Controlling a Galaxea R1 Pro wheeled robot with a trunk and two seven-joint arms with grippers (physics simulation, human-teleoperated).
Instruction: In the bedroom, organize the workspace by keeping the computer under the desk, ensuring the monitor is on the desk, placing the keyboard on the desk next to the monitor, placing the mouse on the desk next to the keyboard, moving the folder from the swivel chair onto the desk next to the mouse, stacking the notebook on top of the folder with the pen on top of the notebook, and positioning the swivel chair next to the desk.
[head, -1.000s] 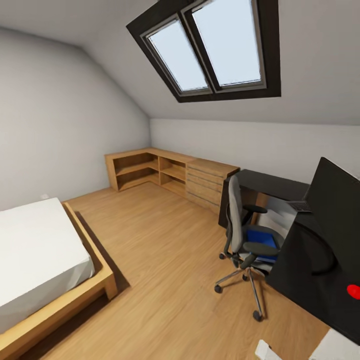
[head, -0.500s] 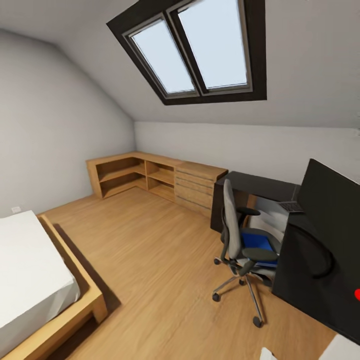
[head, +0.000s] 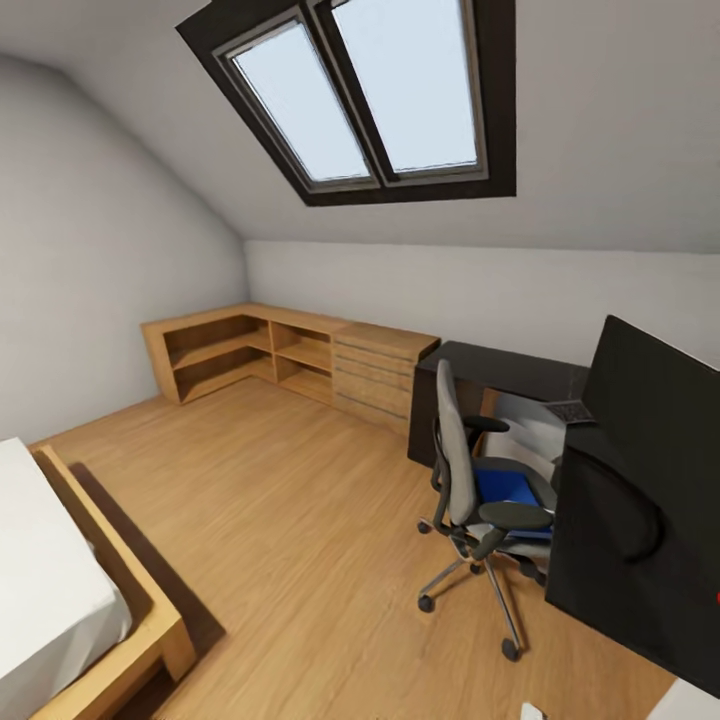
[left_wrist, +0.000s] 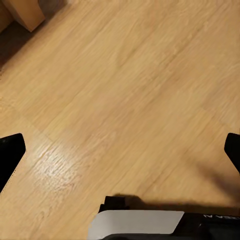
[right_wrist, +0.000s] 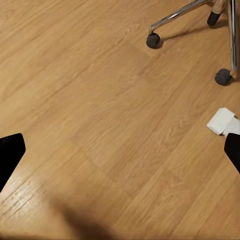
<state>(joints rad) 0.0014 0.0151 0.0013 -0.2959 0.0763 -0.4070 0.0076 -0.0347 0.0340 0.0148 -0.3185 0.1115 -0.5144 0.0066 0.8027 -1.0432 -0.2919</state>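
Sloped white walls, skylight (head: 370, 95), wood floor (head: 290, 520), corner shelving (head: 290, 360), seemingly a bed (head: 60, 590).

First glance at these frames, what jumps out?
The big dark-framed skylight in the sloped ceiling dominates the head view. Below it at right, a grey swivel chair with a blue folder on its seat faces the black desk, whose monitor looms at the right edge.

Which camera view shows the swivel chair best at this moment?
The head view: the swivel chair stands whole beside the dark desk, with a blue folder on its seat. The right wrist view catches just part of its chrome base and two casters on the wood floor. The left wrist view looks down at floor planks.
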